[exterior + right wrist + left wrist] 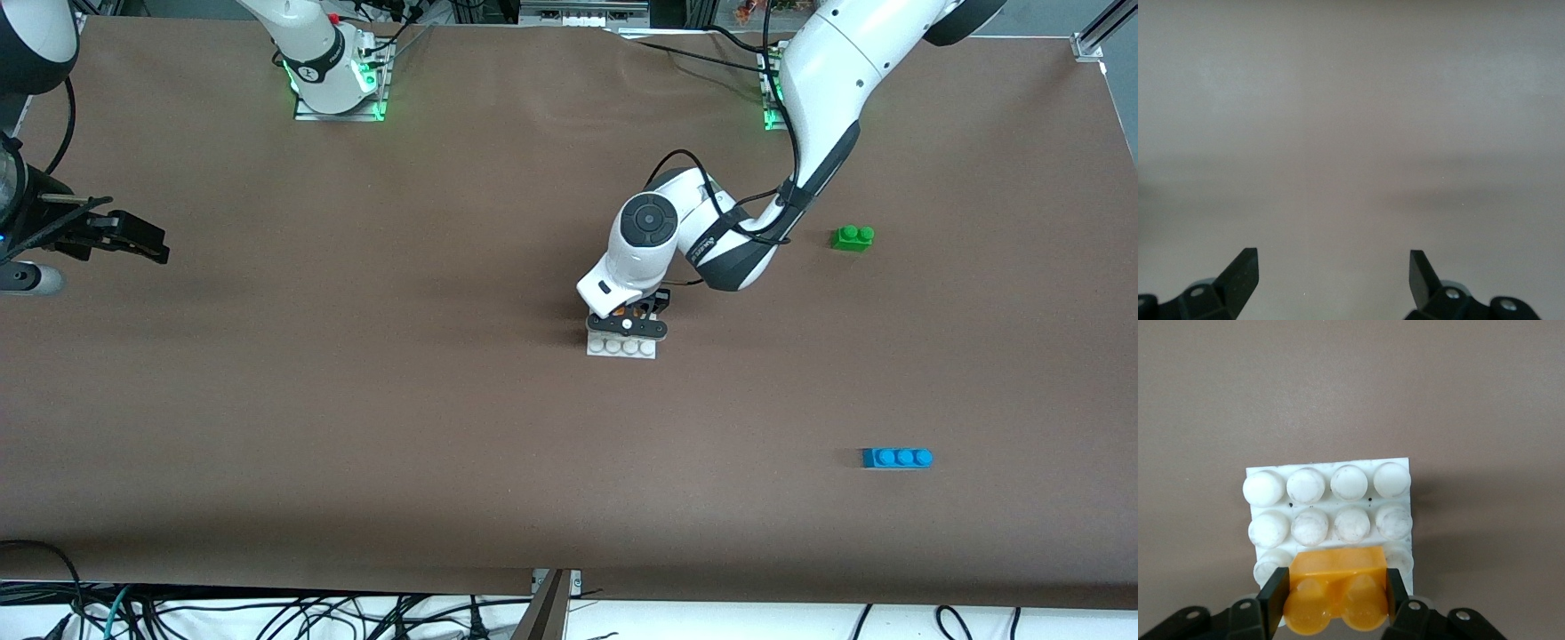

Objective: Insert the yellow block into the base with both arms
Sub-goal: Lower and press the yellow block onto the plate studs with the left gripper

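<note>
Light: even, bright, from overhead.
Shadows: soft, short, beneath the left arm [711,240] and base [621,347].
Focus: right wrist view hazy, washed-out.
Glare: green glow at arm mounts.

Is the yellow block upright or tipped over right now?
Upright. The yellow block shows both studs on top, pinched level in the left gripper over the base.

Right claw [1333,273] with two black fingertips [1241,273] spread wide apart, nothing between them, hanging over a plain brown bench [1351,133], a soft darker band of shadow across the bench surface, silver screws on the finger mounts
</note>
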`<state>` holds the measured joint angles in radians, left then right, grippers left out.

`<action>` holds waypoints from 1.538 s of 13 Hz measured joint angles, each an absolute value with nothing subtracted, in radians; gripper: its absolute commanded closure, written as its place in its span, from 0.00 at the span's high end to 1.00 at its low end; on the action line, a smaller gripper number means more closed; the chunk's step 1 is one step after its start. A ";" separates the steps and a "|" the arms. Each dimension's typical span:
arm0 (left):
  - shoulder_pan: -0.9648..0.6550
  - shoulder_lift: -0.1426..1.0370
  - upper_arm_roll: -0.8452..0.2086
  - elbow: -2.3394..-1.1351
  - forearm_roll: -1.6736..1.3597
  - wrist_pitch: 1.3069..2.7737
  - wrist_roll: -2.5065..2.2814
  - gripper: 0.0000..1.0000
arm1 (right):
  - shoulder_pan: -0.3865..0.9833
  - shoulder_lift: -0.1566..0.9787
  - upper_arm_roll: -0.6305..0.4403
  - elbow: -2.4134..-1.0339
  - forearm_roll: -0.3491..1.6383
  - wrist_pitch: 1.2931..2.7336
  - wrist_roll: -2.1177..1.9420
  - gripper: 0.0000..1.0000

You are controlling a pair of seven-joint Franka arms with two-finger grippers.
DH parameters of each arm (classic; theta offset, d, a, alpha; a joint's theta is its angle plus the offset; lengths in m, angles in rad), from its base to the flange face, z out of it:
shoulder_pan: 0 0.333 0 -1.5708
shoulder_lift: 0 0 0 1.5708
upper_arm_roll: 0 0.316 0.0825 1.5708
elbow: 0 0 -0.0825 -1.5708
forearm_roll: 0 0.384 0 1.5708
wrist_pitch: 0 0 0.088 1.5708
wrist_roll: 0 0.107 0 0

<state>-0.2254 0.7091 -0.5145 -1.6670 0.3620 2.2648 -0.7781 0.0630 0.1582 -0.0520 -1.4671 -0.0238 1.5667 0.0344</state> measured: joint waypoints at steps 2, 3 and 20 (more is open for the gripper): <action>-0.227 0.709 -0.514 -1.667 0.363 2.264 -0.778 0.43 | 0.063 0.158 -0.051 -1.467 -0.024 1.567 0.034 1.00; -0.230 0.709 -0.514 -1.667 0.368 2.263 -0.779 0.43 | 0.063 0.158 -0.050 -1.467 -0.024 1.565 0.034 1.00; -0.245 0.729 -0.491 -1.663 0.393 2.242 -0.783 1.00 | 0.060 0.180 -0.055 -1.499 -0.024 1.556 0.037 1.00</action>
<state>-0.2445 0.7293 -0.4908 -1.6633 0.3933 2.2423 -0.7829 0.0595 0.1803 -0.0547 -1.4986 -0.0239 1.5563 0.0367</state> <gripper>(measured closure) 0.366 0.000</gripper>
